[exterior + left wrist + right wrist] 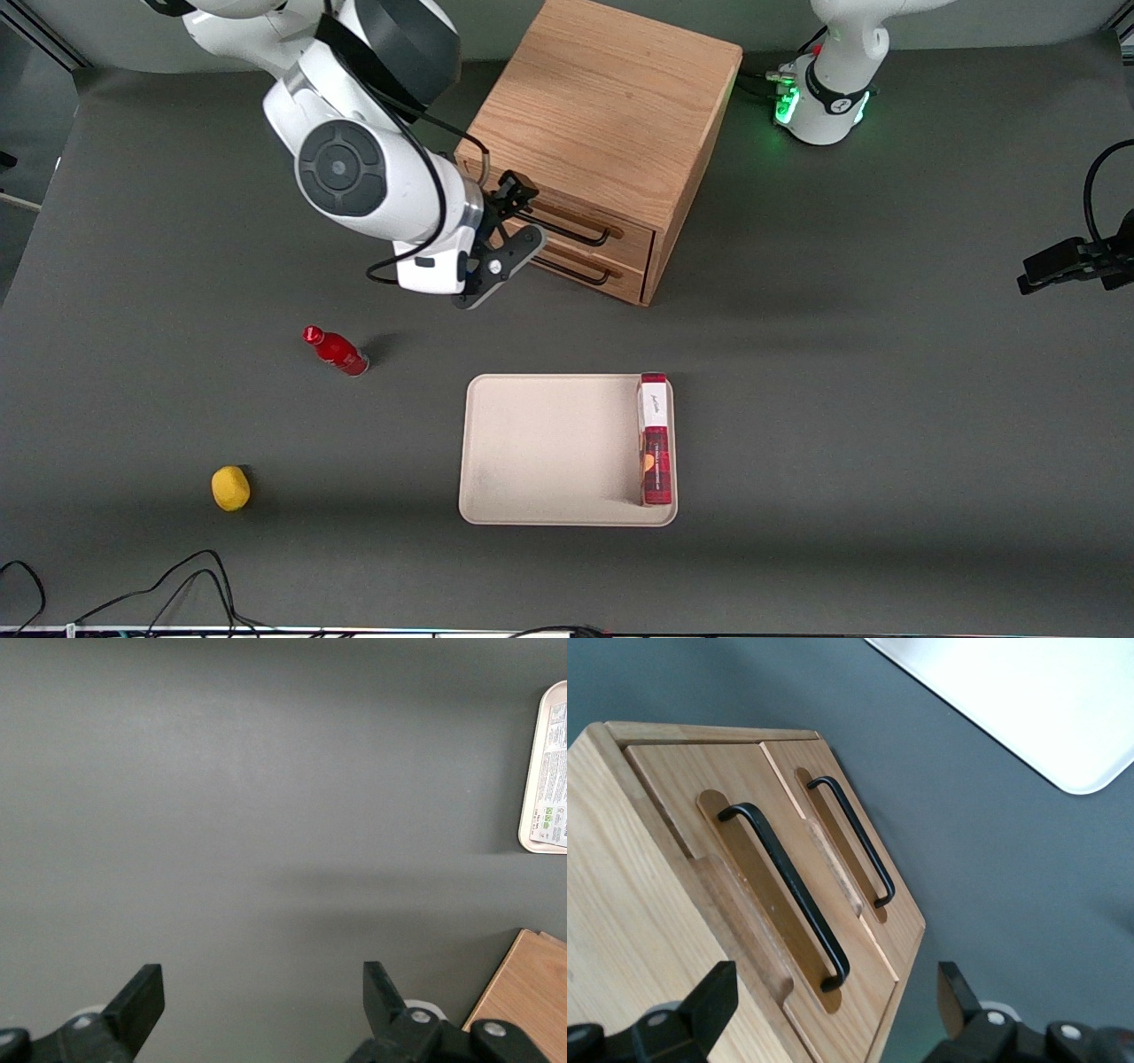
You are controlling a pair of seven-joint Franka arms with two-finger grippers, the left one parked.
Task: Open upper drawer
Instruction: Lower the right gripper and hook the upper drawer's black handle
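Oak cube cabinet (611,133) stands on the dark grey worktop (886,399), farther from the front camera than the tray, its 2 drawer fronts angled toward the working arm's end of the worktop. Upper drawer (576,221) is the topmost of the 2, just under the cabinet top, shut flush with the cabinet face; its black wire handle (784,895) spans the front over a recessed slot. Lower drawer (585,270) sits directly beneath it, also shut, with its own black handle (852,840). Claw (518,217) hovers right in front of the upper drawer at the handle's end nearest the working arm, fingers spread apart, holding nothing; in the wrist view both fingertips (718,992) show with a wide gap between them, and the upper handle lies between them, not touching. Beige tray (549,452) lies nearer to the front camera than the cabinet, with a red and white box (654,439) standing along its edge toward the parked arm's end. Red bottle (337,351) lies on the worktop near the claw but closer to the front camera, well apart from the tray. Yellow lemon-like object (230,487) sits nearer the camera again, toward the working arm's end.
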